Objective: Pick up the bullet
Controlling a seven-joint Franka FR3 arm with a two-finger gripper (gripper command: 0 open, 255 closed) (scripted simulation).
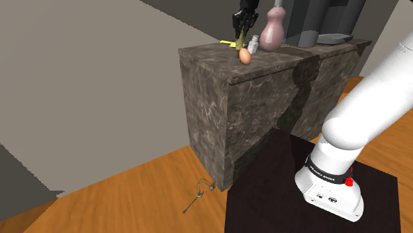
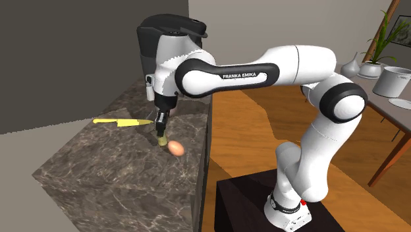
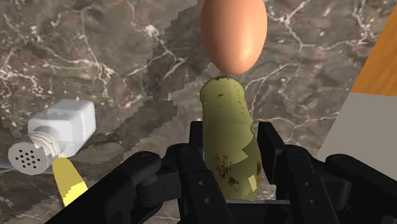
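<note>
**A:** Nearest to us is the pincer [image 3: 230,137]. Its two black fingers press on both sides of the bullet [image 3: 228,121], an olive-yellow cylinder with brown spots.

**B:** And what is around it, from the left?

**A:** First a white shaker [image 3: 57,130] on the marble worktop [image 3: 127,57], with the yellow knife [image 3: 69,181] just beside it. Then comes the bullet in the middle, and the egg [image 3: 233,32] just beyond its far end.

**B:** Which step is this?

**A:** I judge that the grip is made and the lift is not yet begun. In the second exterior view the bullet's low end [image 2: 162,140] seems to be at the worktop, very near the egg [image 2: 176,147]. I cannot tell if they touch.

**B:** What does the next move need?

**A:** I think a straight rise with a firm grip. Any drift toward the egg could push it, and it would probably roll.
</note>
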